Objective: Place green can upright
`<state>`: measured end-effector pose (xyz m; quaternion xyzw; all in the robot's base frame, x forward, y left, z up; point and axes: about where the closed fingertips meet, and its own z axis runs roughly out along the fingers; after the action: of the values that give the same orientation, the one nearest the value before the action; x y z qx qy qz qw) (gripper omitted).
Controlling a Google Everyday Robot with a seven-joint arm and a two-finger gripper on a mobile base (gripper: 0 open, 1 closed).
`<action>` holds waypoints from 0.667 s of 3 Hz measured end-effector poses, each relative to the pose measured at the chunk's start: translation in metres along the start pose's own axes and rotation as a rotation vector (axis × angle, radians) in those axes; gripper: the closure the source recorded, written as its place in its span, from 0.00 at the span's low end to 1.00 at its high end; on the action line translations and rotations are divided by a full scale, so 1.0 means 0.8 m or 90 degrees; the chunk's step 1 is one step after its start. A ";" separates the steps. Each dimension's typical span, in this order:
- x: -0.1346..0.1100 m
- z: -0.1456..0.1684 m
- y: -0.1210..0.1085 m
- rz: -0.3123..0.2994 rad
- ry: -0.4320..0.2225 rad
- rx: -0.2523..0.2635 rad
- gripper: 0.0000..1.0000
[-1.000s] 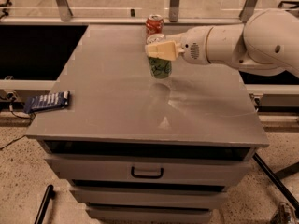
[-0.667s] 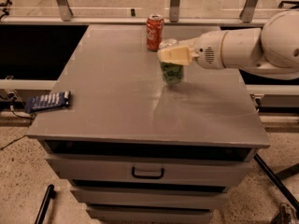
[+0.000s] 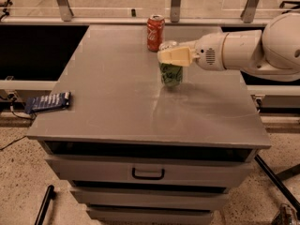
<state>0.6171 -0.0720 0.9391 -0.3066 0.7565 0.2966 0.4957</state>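
Note:
The green can [image 3: 171, 74] stands upright on the grey cabinet top [image 3: 112, 102], right of centre toward the back. Its label is mottled green and white and its silver top shows behind the finger. My gripper [image 3: 168, 55] reaches in from the right and its cream fingers [image 3: 177, 56] are closed around the can's upper part. The can's base looks to be resting on the top or just above it. The white arm [image 3: 243, 48] stretches off to the right.
A red cola can [image 3: 155, 33] stands upright just behind and left of the green can. A blue packet [image 3: 47, 101] lies on the left edge of the cabinet top. Drawers with a black handle [image 3: 147, 174] are below the front edge. Metal posts stand behind.
The gripper has carried the green can right and toward the front, away from the red can. Since 0.7 s ago it has hardly moved.

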 end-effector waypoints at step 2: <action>0.009 -0.013 -0.004 0.050 -0.008 -0.018 0.83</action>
<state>0.6110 -0.0829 0.9357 -0.2820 0.7605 0.3285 0.4839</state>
